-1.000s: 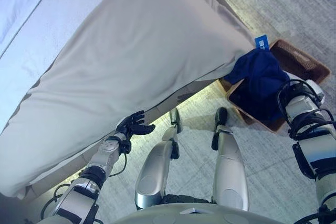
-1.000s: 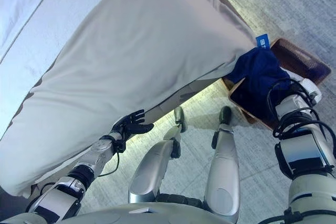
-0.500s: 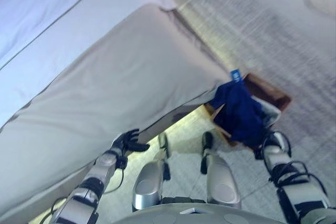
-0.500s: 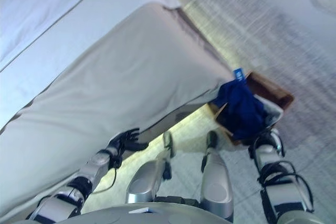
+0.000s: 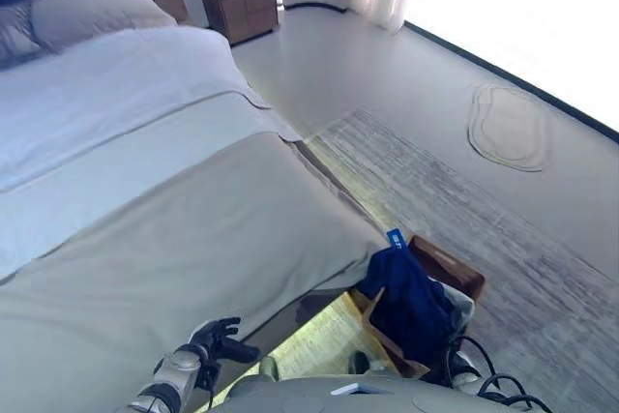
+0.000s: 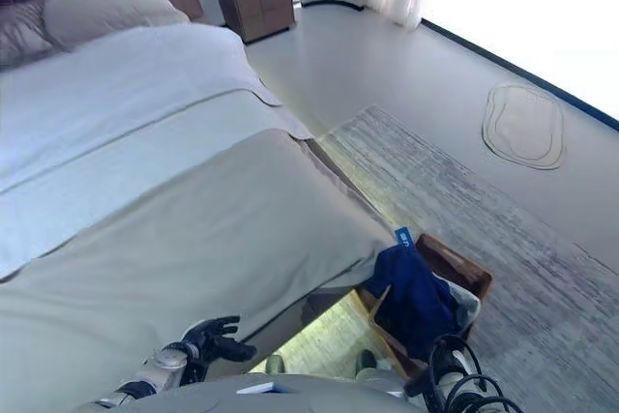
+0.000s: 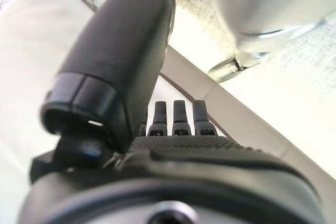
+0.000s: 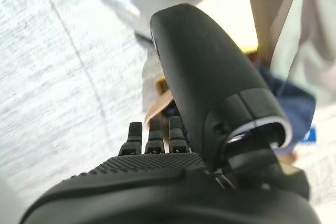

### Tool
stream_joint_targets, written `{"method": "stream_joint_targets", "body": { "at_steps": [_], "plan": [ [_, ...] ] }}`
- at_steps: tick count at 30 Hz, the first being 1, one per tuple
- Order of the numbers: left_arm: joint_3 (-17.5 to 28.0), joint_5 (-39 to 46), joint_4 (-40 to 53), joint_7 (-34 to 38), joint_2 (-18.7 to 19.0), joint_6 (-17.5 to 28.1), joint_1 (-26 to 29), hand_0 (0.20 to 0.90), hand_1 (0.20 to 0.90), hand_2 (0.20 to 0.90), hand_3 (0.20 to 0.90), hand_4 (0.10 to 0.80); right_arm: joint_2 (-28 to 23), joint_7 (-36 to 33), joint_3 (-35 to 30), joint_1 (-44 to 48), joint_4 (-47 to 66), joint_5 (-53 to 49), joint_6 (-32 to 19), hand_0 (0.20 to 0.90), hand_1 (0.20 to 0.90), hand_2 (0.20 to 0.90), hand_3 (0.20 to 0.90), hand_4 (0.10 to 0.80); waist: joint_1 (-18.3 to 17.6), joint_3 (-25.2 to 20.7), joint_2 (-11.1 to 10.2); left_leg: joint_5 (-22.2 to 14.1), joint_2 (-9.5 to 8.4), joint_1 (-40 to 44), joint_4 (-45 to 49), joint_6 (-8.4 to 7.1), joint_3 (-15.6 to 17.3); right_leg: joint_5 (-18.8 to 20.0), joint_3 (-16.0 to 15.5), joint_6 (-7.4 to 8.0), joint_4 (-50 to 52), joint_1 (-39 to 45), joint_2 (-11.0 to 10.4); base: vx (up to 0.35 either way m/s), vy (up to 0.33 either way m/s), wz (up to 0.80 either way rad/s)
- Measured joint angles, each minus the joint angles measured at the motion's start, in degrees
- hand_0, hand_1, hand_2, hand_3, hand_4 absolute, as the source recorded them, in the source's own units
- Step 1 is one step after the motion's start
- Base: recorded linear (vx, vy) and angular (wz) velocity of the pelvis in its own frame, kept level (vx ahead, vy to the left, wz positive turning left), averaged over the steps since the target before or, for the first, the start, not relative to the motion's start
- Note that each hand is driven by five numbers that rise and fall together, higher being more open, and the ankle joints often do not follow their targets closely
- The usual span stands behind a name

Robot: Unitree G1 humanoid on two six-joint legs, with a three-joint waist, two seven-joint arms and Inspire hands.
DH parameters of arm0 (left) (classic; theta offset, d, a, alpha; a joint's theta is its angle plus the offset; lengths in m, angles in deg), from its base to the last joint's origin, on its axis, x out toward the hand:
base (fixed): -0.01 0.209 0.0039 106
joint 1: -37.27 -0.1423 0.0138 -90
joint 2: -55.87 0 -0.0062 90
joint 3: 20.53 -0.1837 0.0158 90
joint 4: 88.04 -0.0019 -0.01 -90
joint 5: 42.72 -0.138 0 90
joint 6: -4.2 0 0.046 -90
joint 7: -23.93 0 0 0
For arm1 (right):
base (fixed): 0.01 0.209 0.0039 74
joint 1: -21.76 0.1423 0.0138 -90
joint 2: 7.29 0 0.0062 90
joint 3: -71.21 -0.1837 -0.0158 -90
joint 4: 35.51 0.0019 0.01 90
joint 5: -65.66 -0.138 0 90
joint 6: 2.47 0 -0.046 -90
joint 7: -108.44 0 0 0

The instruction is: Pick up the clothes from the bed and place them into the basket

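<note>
In the left eye view the left hand (image 5: 215, 340) shows low at the near side of the bed (image 5: 145, 229), its fingers spread and relaxed with nothing in them, just off the edge of the beige cover (image 5: 193, 258). Well to that hand's right, past the bed's corner, the dark blue clothes (image 5: 406, 299) hang draped over the rim of the brown basket (image 5: 450, 273) on the grey rug (image 5: 464, 210), with a bit of pale cloth beside them inside the basket; a small blue tag (image 5: 395, 237) sticks up at the basket's edge nearest the bed. Far beyond the hand, pillows (image 5: 87, 7) lie at the bed's head with a wooden nightstand (image 5: 239, 5) next to them. The right eye view gives the same scene: the left hand (image 6: 208, 336) unclenched by the bed's side, the clothes (image 6: 414, 295) over the basket (image 6: 464, 273); the right hand itself shows partly there, low beside the basket. In the left wrist view the left hand (image 7: 157, 156) has straight fingers (image 7: 179, 116) and a raised thumb, holding nothing, with the bed's side just past them. In the right wrist view the right hand (image 8: 157, 182) likewise has straight fingers (image 8: 152, 135) and grasps nothing; the blue clothes (image 8: 291, 108) lie just beyond its thumb.
</note>
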Motion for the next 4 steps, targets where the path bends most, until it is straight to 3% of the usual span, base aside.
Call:
{"method": "stream_joint_targets", "body": {
  "at_steps": [4],
  "plan": [
    [0.36,-0.53,-0.98,-1.39,-0.21,-0.18,-1.16,0.9,0.9,0.9,0.9,0.8,-0.15,1.73,1.36,-0.22,-0.02,0.97,-0.26,0.9,0.9,0.9,0.9,0.8,0.5,-0.56,-0.14,-0.67,0.32,0.48,-0.27,-0.57,-0.16,-0.23,-0.19,0.26,-0.08,0.57,0.12,0.008,0.057,0.03]
  ]
}}
